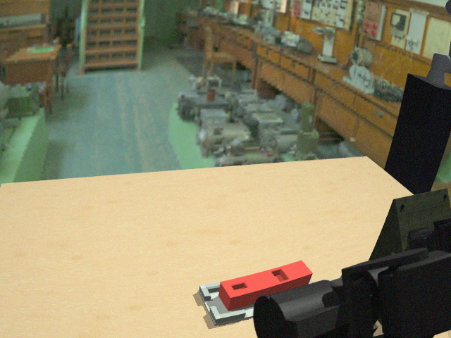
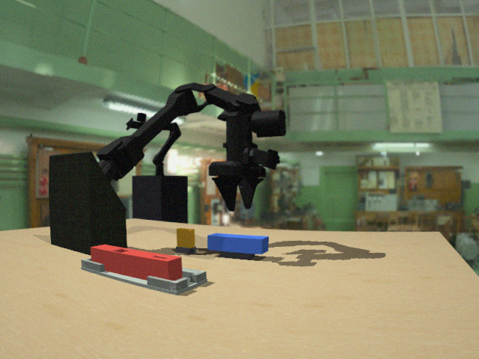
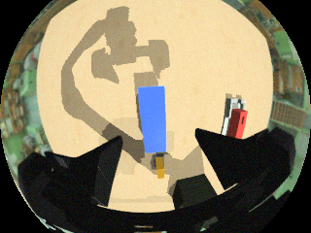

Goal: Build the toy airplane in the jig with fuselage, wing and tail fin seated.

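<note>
The red fuselage [image 1: 254,282] [image 2: 135,264] [image 3: 238,123] lies lengthwise in the grey cradle [image 1: 232,315] [image 2: 166,283] [image 3: 226,109], looking level, its two top sockets empty. The cradle walls hide its lower edges. The blue wing [image 2: 237,244] [image 3: 153,118] rests level on a low dark stand. The yellow tail fin [image 2: 185,237] [image 3: 159,167] stands upright on a smaller dark stand beside the wing. My gripper [image 2: 239,209] [image 3: 159,136] is open and empty, pointing down high above the wing. In the top view the fingers, wing and fin are out of view.
My arm's dark base block [image 2: 88,200] stands behind the cradle. Another black block [image 1: 418,134] [image 2: 158,197] with an arm part on it stands farther back. My forearm hides the cradle's right end in the top view.
</note>
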Motion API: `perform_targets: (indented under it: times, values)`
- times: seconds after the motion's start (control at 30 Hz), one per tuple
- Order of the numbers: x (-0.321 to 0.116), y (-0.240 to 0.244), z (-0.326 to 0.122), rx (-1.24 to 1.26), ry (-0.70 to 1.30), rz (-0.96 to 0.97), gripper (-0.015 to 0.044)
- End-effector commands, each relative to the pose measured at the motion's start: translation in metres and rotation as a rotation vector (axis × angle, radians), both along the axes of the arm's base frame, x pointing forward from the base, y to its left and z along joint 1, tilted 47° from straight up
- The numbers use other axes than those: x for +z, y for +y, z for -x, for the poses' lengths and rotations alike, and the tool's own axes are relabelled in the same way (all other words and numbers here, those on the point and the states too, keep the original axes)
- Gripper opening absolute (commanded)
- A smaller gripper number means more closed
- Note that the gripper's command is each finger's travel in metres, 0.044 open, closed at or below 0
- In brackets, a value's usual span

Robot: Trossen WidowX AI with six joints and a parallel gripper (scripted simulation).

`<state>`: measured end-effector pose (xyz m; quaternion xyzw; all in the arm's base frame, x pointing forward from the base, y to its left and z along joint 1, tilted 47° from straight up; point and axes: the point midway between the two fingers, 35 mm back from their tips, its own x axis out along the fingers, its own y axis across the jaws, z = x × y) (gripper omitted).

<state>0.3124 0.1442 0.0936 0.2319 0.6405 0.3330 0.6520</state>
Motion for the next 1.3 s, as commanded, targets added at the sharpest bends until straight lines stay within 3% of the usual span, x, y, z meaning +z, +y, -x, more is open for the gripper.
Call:
perform_targets:
  times: [0.0, 1.27]
  values:
    - [-0.016, 0.023, 0.008, 0.010, 0.020, -0.006, 0.0440]
    - [-0.055, 0.065, 0.012, 0.010, 0.020, -0.008, 0.0440]
